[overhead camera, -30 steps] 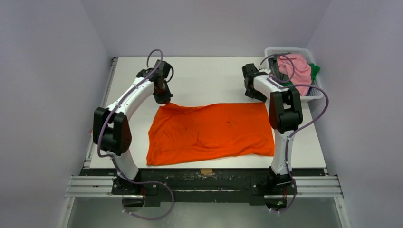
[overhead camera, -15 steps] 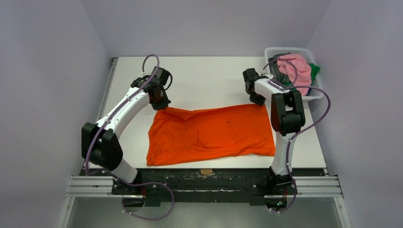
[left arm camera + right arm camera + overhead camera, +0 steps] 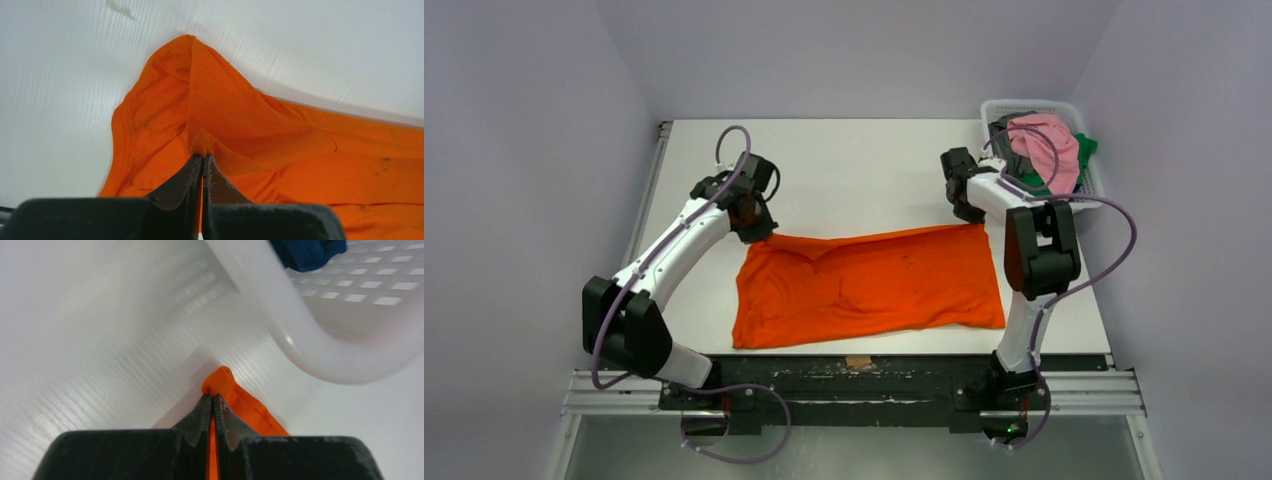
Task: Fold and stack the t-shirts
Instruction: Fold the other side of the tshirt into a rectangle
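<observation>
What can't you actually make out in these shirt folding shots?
- Top view: the pink shirt and the right arm cover the basket, hiding how many shirts lie beneath.
- Right wrist view: the basket is blurred; a blue cloth runs off the top edge.
- Left wrist view: the left claw hides the orange t-shirt nearest it; the shirt runs off the right edge.
- Top view: its dark specks are too small to identify.

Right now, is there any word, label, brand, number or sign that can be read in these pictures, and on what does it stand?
No text can be read in any view.
The orange t-shirt: only small dark specks, no print.
The white basket: plain slotted plastic, no label.
The tan patch at the near edge of the table: too small to tell whether it bears writing.
</observation>
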### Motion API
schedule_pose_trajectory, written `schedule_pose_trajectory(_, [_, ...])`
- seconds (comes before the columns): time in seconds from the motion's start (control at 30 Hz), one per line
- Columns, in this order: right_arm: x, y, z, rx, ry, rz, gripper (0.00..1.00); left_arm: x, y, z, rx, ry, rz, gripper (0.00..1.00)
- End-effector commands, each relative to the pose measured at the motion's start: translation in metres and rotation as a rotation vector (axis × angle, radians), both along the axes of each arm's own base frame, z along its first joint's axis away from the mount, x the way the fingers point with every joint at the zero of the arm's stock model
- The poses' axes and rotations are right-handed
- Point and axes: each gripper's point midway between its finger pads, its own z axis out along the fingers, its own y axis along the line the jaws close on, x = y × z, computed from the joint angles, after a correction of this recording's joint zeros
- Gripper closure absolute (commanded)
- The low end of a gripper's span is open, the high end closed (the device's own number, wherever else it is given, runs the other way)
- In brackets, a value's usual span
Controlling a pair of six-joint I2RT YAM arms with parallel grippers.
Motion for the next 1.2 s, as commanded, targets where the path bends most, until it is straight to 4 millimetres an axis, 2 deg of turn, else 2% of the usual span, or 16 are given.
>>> schedule_pose_trajectory(0.0, [0.001,-0.003,0.051,0.007,-0.154,0.026,1.0,-0.023,0.004,0.009,-0.041,-0.032,0.026,1.0])
schedule_pose_trajectory(0.23, [-0.034,0.004,0.063,0.072,-0.185,0.08,1.0,-0.068,0.006,-0.005,-0.115,-0.013,0.042,1.0])
schedule_pose_trajectory(0.5, [-0.049,0.018,0.072,0.091,-0.189,0.185,1.0,-0.112,0.015,-0.004,-0.125,0.001,0.057,1.0])
schedule_pose_trajectory(0.67, [-0.057,0.016,0.076,0.086,-0.198,0.191,1.0,-0.136,0.016,-0.01,-0.149,0.015,0.057,1.0])
schedule_pose_trajectory(0.93, [-0.069,0.01,0.073,0.067,-0.199,0.178,1.0,-0.165,0.002,-0.05,-0.195,0.114,0.035,1.0])
schedule_pose_trajectory(1.1, [-0.089,0.0,0.062,0.045,-0.169,0.119,1.0,-0.175,0.002,-0.069,-0.175,0.172,0.016,1.0])
schedule_pose_trajectory(1.17, [-0.106,-0.008,0.059,0.029,-0.16,0.071,0.96,-0.179,0.001,-0.072,-0.171,0.189,-0.014,0.85])
